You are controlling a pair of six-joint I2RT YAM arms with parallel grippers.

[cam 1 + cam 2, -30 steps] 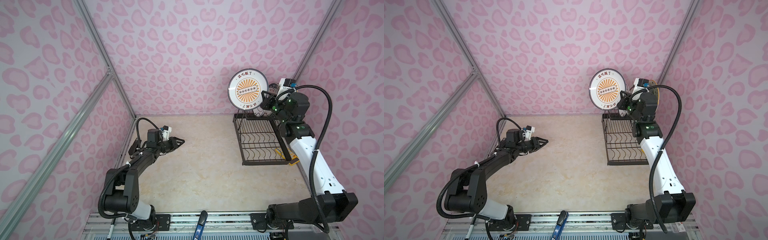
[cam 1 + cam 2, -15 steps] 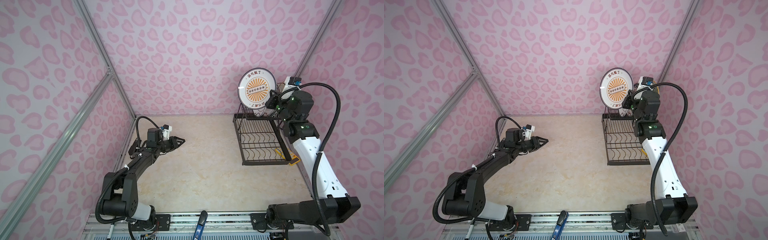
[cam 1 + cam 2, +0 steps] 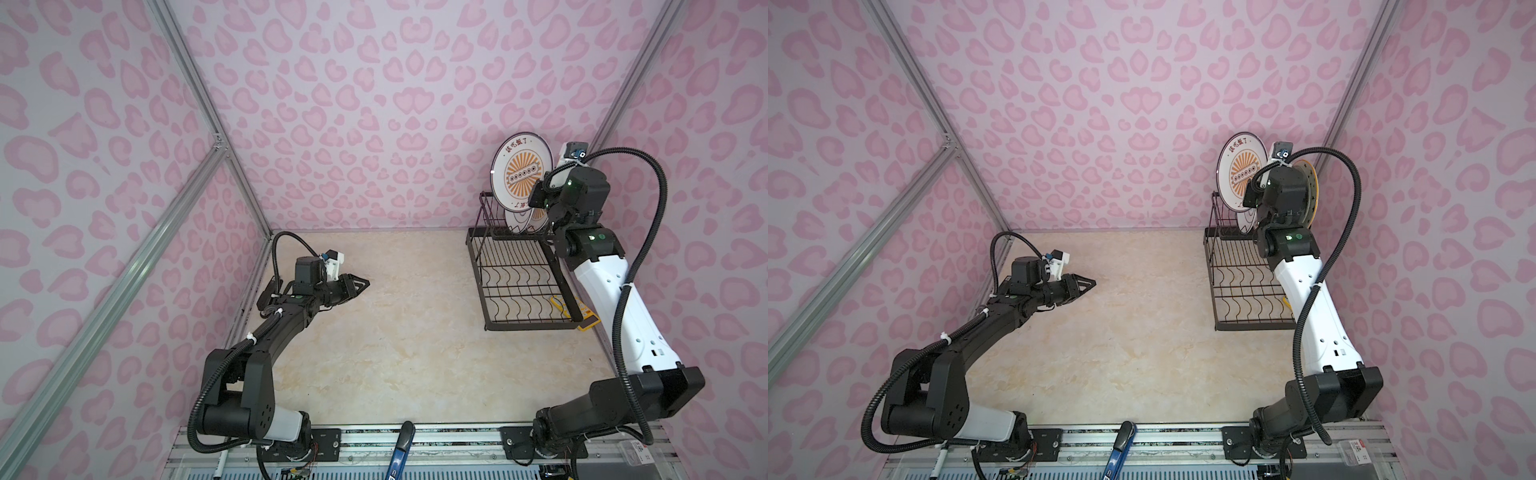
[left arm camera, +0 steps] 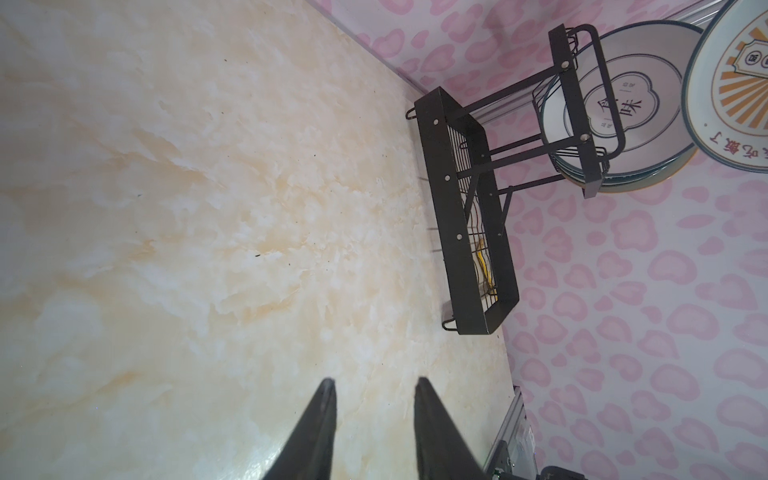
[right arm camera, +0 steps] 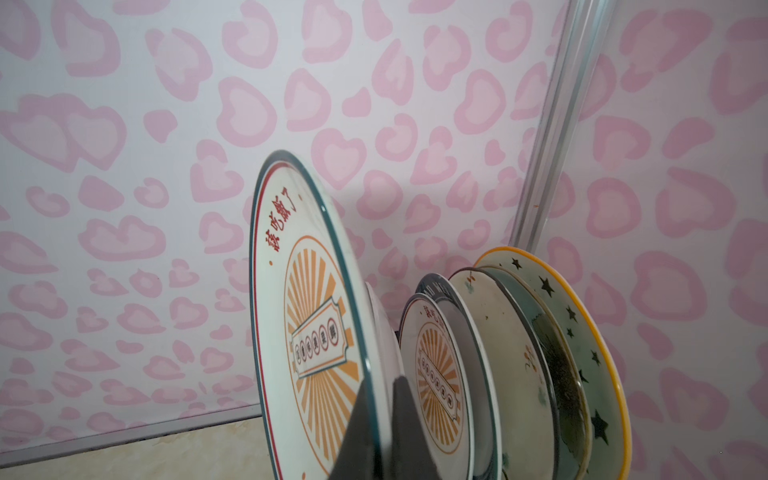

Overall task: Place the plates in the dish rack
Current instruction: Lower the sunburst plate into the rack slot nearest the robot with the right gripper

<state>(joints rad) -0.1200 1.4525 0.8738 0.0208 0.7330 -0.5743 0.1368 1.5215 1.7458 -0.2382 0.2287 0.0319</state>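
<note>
**Operator:** State of the right claw (image 5: 380, 388)?

**Technician:** Closed on the lower rim of the large sunburst plate (image 5: 307, 316), one finger on each face. The plate stands on edge.

**Operator:** Which way does the target lie from there?

**Technician:** Below and just beside. In both top views the plate hangs above the back end of the dish rack (image 3: 519, 286), at the far right corner of the counter (image 3: 415, 311). The upper tier (image 4: 573, 104) sits under it. In the right wrist view, a row of plates (image 5: 519, 353) stands in that tier, running from the small sunburst plate (image 5: 440, 374) out to the starry orange-rimmed plate (image 5: 582, 332). All of them are on the held plate's back side.

**Operator:** Orientation?

**Technician:** The held plate's face runs roughly parallel to the faces in the row. The move should therefore be a descent into the free place at the row's near end, with no turn. Contact with the small sunburst plate cannot be confirmed.

**Operator:** Left claw (image 4: 375, 380)?

**Technician:** Partly open, empty, low over the counter, well apart from the rack. The right arm is the nearer one.
</note>
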